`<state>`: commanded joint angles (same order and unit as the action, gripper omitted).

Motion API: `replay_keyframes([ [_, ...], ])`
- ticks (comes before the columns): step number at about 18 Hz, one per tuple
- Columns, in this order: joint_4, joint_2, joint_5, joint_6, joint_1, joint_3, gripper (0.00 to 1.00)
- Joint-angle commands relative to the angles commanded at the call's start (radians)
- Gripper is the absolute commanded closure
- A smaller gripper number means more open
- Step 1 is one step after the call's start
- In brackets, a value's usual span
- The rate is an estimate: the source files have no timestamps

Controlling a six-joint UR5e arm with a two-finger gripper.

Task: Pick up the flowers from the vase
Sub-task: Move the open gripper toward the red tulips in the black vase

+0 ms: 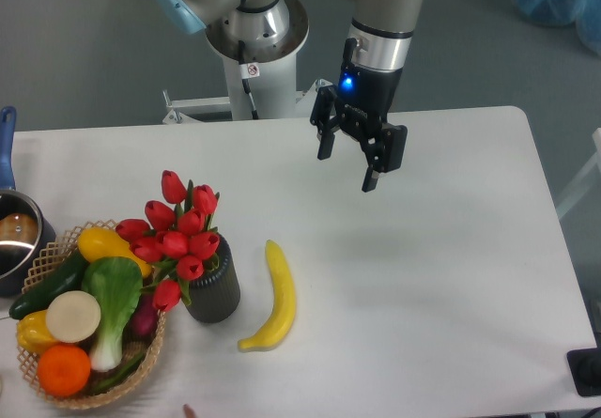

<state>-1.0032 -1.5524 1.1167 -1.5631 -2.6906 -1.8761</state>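
Red tulip flowers (177, 229) stand in the ribbed dark vase (214, 293) at lower left, wicker produce basket (52, 252) touching, yellow banana (273, 299) beside; black two-finger gripper (347, 166) hangs open above.

Tulip buds: about ten red ones in a single bunch of flowers (177, 235)
Vases: one, dark and ribbed (214, 291)
Bananas: one, yellow (273, 298)
Wicker baskets: one (45, 258)
Produce in the basket: one orange (64, 369), one round white piece (73, 316), one leafy green vegetable (115, 291), one dark green cucumber (47, 284), two yellow pieces (103, 244), one red-purple piece partly hidden
Metal pots: one, with a blue handle (14, 239)
Robot arms: one
Grippers: one, with two fingers (348, 171)
Tables: one, white (451, 296)
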Motion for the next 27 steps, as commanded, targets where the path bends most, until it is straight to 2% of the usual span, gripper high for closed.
replay_keyframes([
  [5,0.002,-0.003,-0.003,-0.002,0.002,0.002,0.0],
  [9,0.041,-0.008,-0.046,-0.002,-0.001,-0.052,0.0],
  [15,0.041,-0.011,-0.08,0.012,-0.001,-0.044,0.0],
  [17,0.043,-0.029,-0.124,0.021,-0.008,-0.043,0.0],
  [24,0.048,-0.029,-0.228,0.022,-0.034,-0.095,0.0],
  [27,0.052,-0.031,-0.247,0.023,-0.032,-0.098,0.0],
])
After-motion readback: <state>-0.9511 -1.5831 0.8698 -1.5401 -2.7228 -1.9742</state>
